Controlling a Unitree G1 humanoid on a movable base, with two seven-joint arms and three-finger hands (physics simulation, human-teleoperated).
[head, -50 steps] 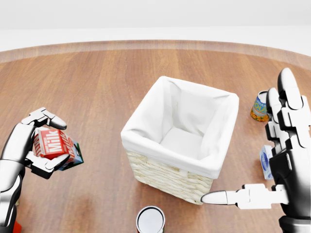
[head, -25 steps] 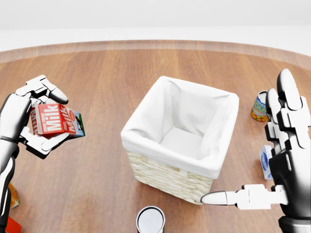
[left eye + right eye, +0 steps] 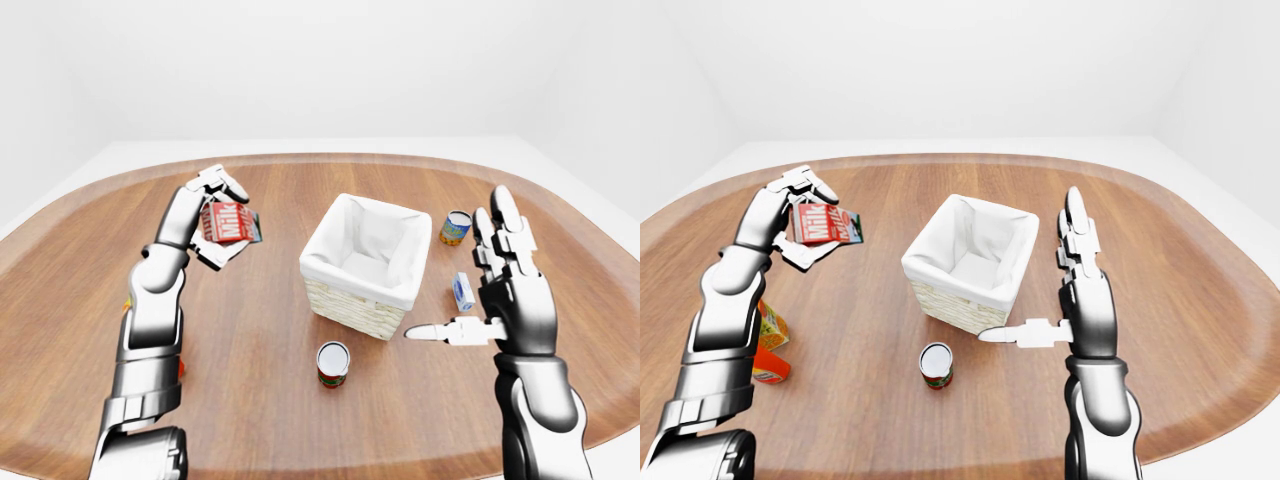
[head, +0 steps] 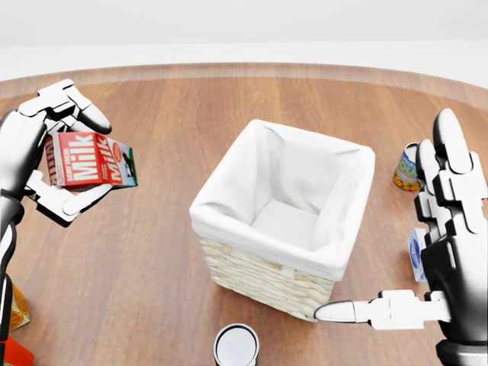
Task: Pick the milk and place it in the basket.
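Left hand [image 4: 57, 156] gripping the red milk carton [image 4: 90, 160] sideways, clear above the bench [image 4: 168, 114], left of the white-lined wicker basket [image 4: 286, 217], right hand [image 4: 435, 252] spreading open, fingers extended, holding nothing.

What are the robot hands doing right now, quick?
Left robot hand: closed on the milk, held up in the air.
Right robot hand: open, holding nothing.
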